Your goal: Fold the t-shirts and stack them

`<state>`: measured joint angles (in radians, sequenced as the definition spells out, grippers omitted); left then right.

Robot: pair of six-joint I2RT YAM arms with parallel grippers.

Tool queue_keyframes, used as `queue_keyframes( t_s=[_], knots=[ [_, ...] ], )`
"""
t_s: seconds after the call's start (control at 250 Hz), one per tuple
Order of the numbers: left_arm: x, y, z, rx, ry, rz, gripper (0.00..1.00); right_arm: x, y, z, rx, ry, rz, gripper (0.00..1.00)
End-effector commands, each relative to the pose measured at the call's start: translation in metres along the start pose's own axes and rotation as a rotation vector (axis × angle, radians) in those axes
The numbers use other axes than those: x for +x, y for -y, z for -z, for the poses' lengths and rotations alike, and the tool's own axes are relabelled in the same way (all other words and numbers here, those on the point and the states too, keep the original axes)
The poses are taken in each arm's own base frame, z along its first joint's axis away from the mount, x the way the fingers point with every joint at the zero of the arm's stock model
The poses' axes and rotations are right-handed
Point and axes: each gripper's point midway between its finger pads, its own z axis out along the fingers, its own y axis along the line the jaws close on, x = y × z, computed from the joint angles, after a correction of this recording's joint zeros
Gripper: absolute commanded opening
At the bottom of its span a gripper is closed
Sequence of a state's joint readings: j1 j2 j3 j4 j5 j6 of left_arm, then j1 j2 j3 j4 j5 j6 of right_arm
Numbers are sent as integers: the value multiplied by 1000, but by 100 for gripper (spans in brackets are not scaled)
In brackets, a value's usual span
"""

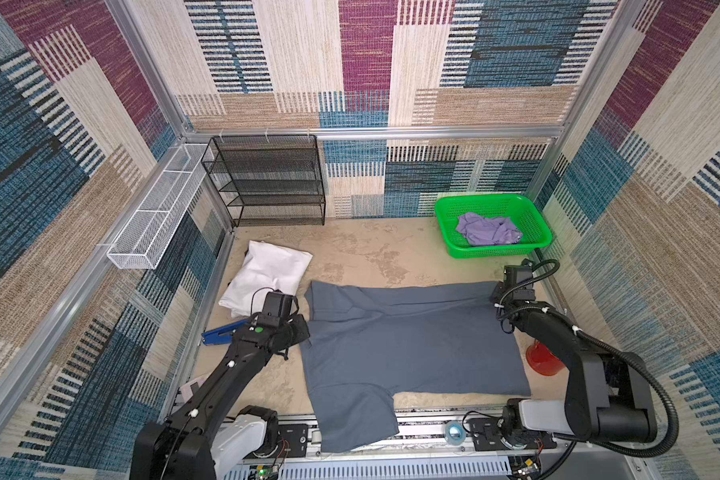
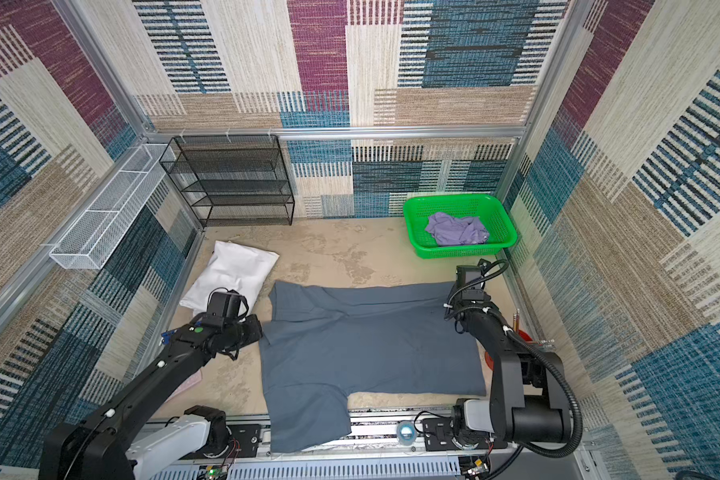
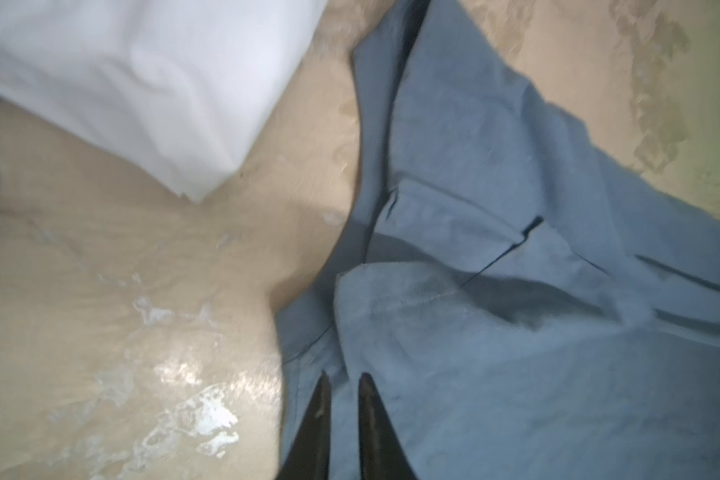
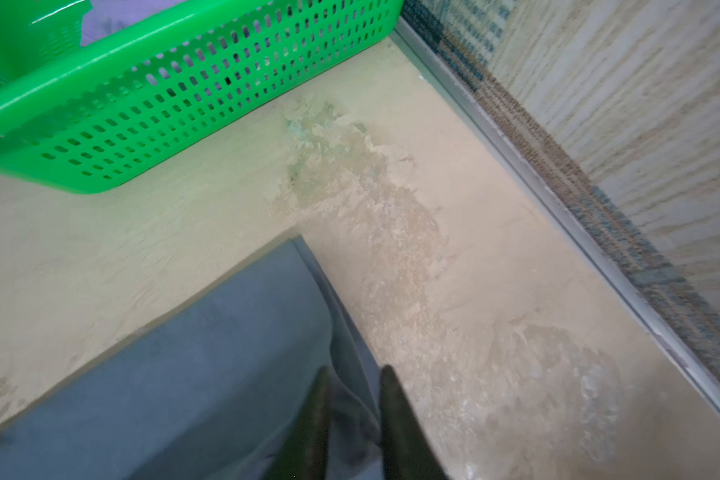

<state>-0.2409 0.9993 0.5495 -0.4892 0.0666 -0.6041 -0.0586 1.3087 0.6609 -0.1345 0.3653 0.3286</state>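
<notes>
Snagging worries us: left pincer (image 3: 344, 378) and right pincer (image 4: 355, 372) sit narrowly parted at edges of the blue-grey t-shirt (image 1: 412, 340); pulling away could drag and rumple it.

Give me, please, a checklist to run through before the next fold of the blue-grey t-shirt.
1. Slate blue-grey t-shirt lies smooth on the table: not ok, its far left part is rumpled.
2. Its near sleeve is on the table: not ok, it overhangs the front rail.
3. Left claw parted at the shirt's left edge: ok.
4. Right claw parted by the far right corner: ok.
5. Cloth free of both claws: cannot tell.
6. Lavender t-shirt folded: not ok, crumpled in the green basket.
</notes>
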Motion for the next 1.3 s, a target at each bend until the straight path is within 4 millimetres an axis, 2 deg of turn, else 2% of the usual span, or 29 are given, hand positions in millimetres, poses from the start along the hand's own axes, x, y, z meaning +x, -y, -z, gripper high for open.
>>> queue_keyframes(
  t_s=[0.0,0.032,0.084,0.152,0.196,0.248,0.308,0.412,0.472,0.548,0.644,0.74,0.84,1.012,1.296],
  knots=[
    [28,4,0,98,-28,58,32,-17,10,16,15,108,-86,37],
    [32,1,3,101,-18,61,38,-22,7,23,-21,139,-98,46],
    [30,-1,8,106,18,50,42,-26,2,31,-70,165,-111,52],
    [21,-1,15,102,70,34,44,-33,-12,40,-160,179,-118,54],
    [11,7,16,130,104,13,45,-34,-23,41,-219,169,-113,54],
    [-4,24,14,177,121,-15,45,-31,-39,39,-289,126,-97,54],
    [-23,55,9,244,103,-82,45,-22,-61,30,-362,48,-70,57],
    [-43,103,-12,253,-14,-241,43,1,-96,12,-399,-78,11,60],
    [-50,125,-26,222,-57,-321,41,15,-107,-2,-386,-151,44,62],
    [-51,139,-43,165,-100,-394,40,28,-109,-19,-352,-214,56,62],
    [-39,149,-64,107,-173,-464,38,38,-105,-35,-298,-238,70,65],
    [-24,157,-81,88,-230,-506,37,44,-105,-40,-295,-247,73,66],
    [-17,152,-90,21,-245,-516,37,47,-107,-43,-304,-259,78,66],
    [-20,143,-98,-42,-237,-525,41,51,-108,-45,-312,-263,87,68],
    [-20,153,-111,-23,-253,-541,43,55,-112,-48,-327,-280,87,69]
  ],
)
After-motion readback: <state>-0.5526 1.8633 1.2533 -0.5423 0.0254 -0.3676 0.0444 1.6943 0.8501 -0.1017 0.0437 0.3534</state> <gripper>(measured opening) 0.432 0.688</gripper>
